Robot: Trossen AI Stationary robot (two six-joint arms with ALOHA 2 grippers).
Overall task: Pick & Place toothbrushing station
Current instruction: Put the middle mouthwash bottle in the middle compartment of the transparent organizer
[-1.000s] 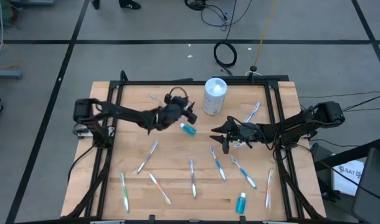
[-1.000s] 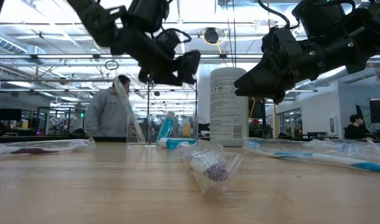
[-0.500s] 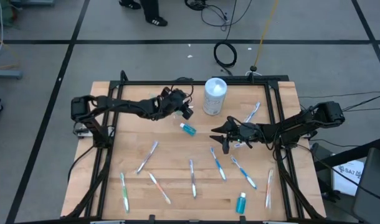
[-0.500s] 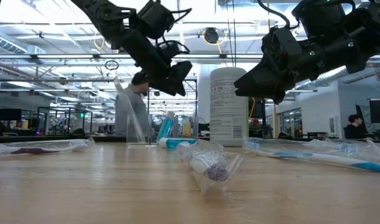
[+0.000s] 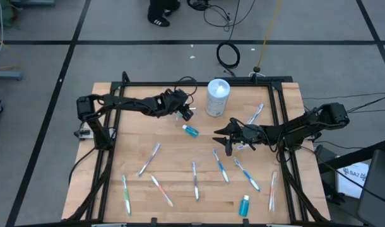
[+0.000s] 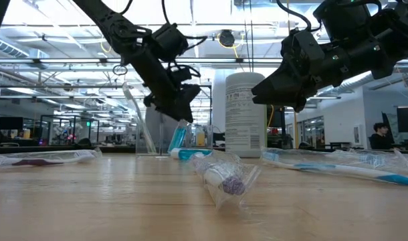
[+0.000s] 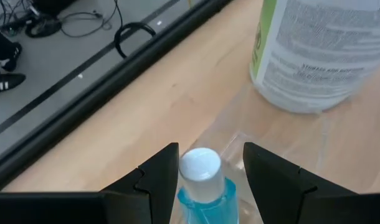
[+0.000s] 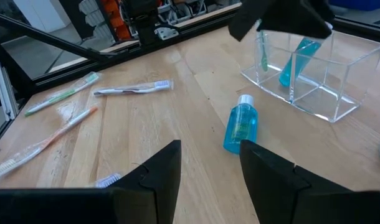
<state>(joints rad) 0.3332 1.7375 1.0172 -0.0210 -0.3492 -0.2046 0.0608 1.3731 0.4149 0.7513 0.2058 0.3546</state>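
Jaws of the left gripper [image 5: 187, 113] hovered near the clear holder. In the wrist view they stood apart, astride a small blue bottle [image 7: 202, 180]; light, slippery, best pinched below the cap. Right gripper [image 8: 209, 163] waited open.

I see two matte black jointed arms, slim links with bulkier joint housings. Left hand [image 5: 185, 112] and right hand [image 5: 221, 139] each carry two angular black fingers [image 7: 159, 180]. Thin black cables loop off the left wrist. Black frame posts behind.
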